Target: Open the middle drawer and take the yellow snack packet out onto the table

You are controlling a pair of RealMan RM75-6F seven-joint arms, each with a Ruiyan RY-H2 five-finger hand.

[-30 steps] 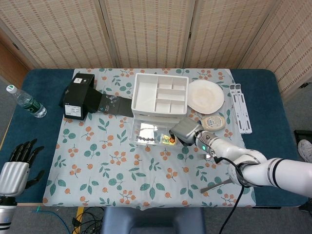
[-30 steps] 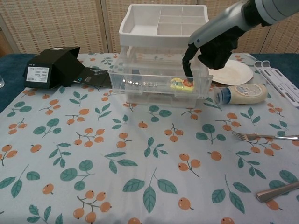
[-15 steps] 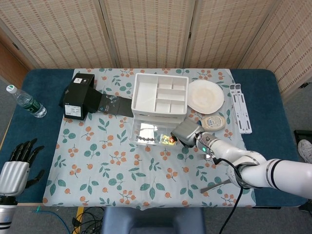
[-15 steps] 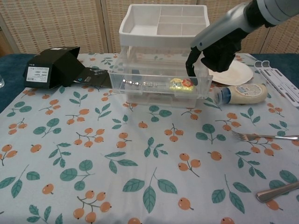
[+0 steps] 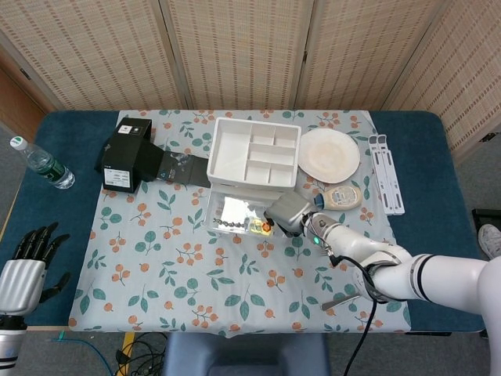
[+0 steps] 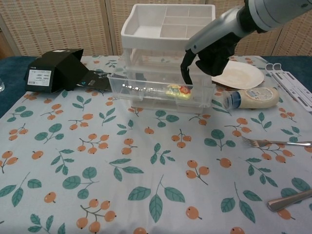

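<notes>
The middle drawer of the clear drawer unit is standing pulled out toward the robot, so the opening step is judged done. The yellow snack packet is lying inside the drawer, toward its right end, not yet lifted; it also shows in the head view.

The right hand is reaching down over the drawer's right side, with dark fingers pointing into it just above the packet. Whether they are touching or pinching the packet cannot be told from either view. The left hand is hanging at the table's near left corner, fingers spread, holding nothing.

Remaining, by judgement: securing the packet, raising it over the drawer's front wall, and setting it on the tablecloth.

A plate and a sauce bottle are sitting right of the unit, near any set-down path.
</notes>
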